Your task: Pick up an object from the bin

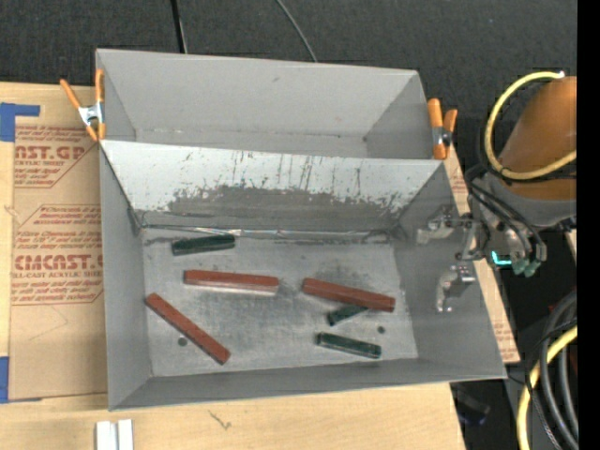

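Observation:
My gripper (443,261) hangs over the bin's right sloping wall, open, with nothing between its fingers. The loose things nearest to it lie on the bin floor to its left. One is a red-brown flat stick (348,294), lying slightly tilted. Just below that stick lies a short dark green stick (344,314). A longer dark green stick (348,345) rests near the front wall.
Further left lie another red-brown stick (232,280), a diagonal red-brown stick (186,327) near the front left corner, and a dark green stick (202,244) by the back wall. The arm with its orange cover and cables stands outside the bin on the right.

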You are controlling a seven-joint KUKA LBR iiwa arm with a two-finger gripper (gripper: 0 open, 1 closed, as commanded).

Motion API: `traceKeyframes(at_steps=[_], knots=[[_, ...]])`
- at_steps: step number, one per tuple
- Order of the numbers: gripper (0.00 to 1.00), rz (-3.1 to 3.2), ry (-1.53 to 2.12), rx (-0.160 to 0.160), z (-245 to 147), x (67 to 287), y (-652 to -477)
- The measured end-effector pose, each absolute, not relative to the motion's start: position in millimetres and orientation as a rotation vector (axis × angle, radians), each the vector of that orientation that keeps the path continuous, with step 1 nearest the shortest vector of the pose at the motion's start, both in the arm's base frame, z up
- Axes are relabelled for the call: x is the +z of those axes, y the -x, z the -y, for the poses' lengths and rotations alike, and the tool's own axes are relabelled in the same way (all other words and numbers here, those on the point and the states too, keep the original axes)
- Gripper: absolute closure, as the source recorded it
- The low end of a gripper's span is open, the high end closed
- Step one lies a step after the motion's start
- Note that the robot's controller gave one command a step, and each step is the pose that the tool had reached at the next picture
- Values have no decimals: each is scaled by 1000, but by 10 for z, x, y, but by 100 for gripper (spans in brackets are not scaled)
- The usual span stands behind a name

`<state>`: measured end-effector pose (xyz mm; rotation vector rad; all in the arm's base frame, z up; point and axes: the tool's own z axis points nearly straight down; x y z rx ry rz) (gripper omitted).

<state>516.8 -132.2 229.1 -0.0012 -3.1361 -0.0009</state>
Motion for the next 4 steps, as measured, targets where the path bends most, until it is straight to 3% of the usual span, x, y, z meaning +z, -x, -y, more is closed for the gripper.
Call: traceKeyframes(at_steps=[1,2,3,4], knots=[[0,3143,-1,1,1318,2325,-5185],[0,3150,-11,4,1310,1803,-5276],[100,3143,-360,12,1106,818,-5227],[100,3143,-360,13,1106,818,-5227]])
